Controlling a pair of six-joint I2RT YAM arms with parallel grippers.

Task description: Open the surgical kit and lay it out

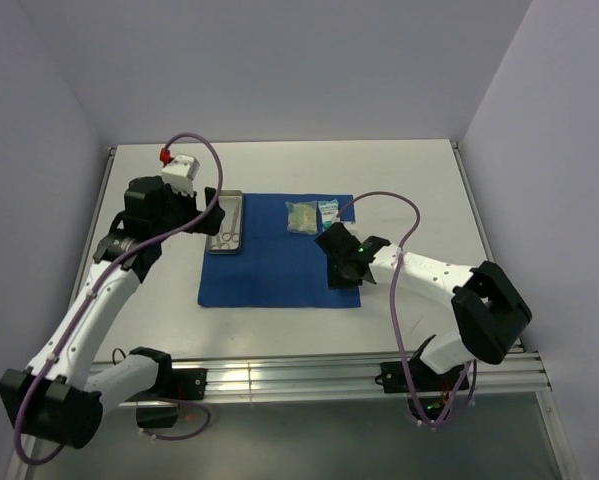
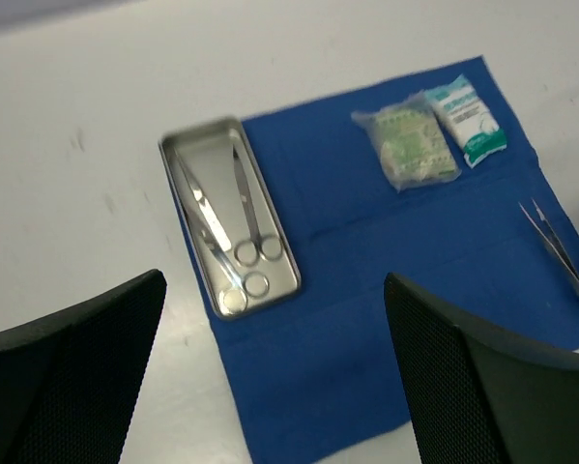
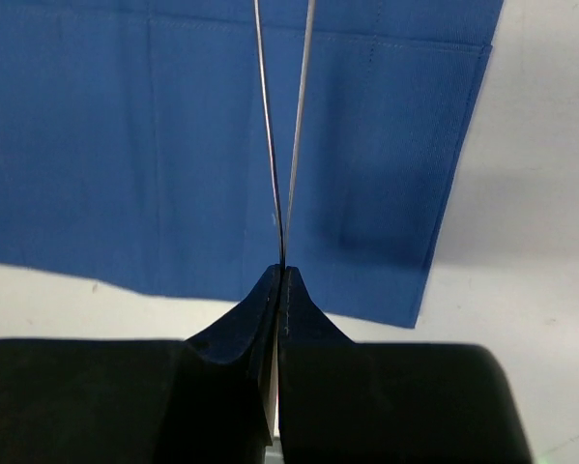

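Note:
The surgical kit's royal-blue cloth [image 1: 279, 275] lies spread flat on the table. A small steel tray [image 2: 200, 147] sits on its left edge with two ring-handled scissors [image 2: 247, 208] inside. At the cloth's far right corner lie a whitish packet [image 2: 413, 147] and a green-printed packet [image 2: 469, 118]. My left gripper [image 2: 275, 285] is open above the tray's near end, holding nothing. Over the cloth's right side my right gripper [image 3: 281, 275] is shut on thin tweezers [image 3: 281, 145], whose two arms point away from it. The left wrist view catches those tweezers [image 2: 557, 247] at its right edge.
Grey walls enclose the white table [image 1: 409, 180] on three sides. An aluminium rail [image 1: 359, 372] runs along the near edge by the arm bases. Purple cables [image 1: 404, 215] loop above both arms.

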